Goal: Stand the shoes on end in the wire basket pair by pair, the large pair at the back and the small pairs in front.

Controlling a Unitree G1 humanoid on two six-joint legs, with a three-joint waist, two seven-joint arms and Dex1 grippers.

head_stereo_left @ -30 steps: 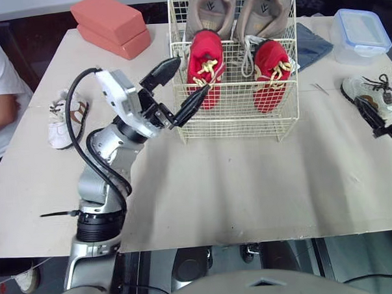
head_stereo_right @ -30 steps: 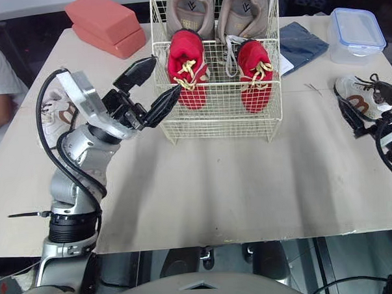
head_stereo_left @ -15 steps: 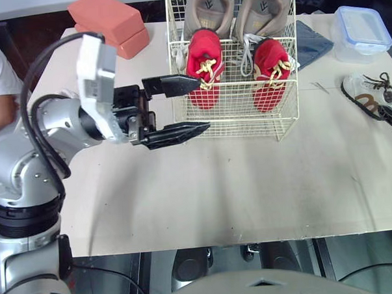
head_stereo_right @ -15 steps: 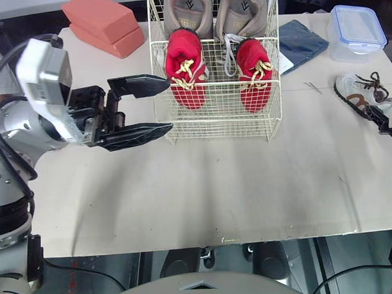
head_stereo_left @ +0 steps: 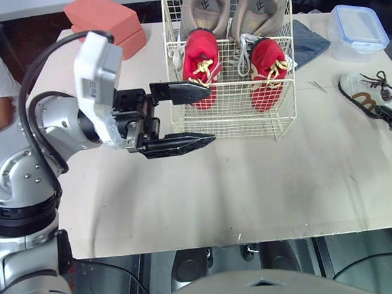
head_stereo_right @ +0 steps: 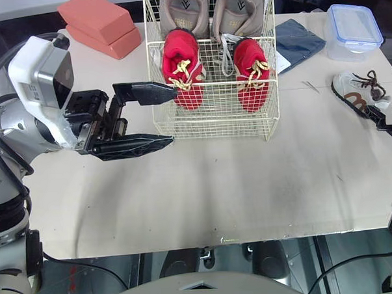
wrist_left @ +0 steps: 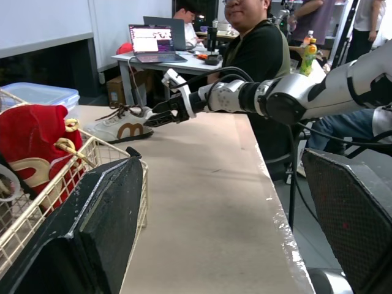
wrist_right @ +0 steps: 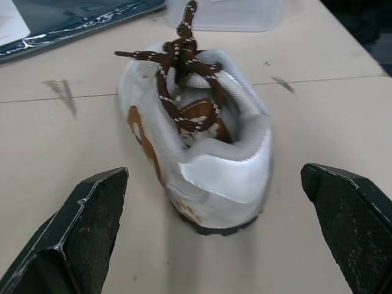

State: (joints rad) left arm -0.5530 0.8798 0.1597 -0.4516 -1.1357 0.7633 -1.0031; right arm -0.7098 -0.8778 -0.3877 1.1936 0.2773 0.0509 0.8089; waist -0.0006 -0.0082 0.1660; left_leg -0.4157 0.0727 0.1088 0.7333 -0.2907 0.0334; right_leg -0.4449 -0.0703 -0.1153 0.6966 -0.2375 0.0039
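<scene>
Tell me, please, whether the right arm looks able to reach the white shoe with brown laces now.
Probably yes: the open right end effector faces the white shoe, with nothing between them.

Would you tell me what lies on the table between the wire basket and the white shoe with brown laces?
Between the wire basket and the white shoe, the eye views show bare table with one thin dark sliver.
</scene>
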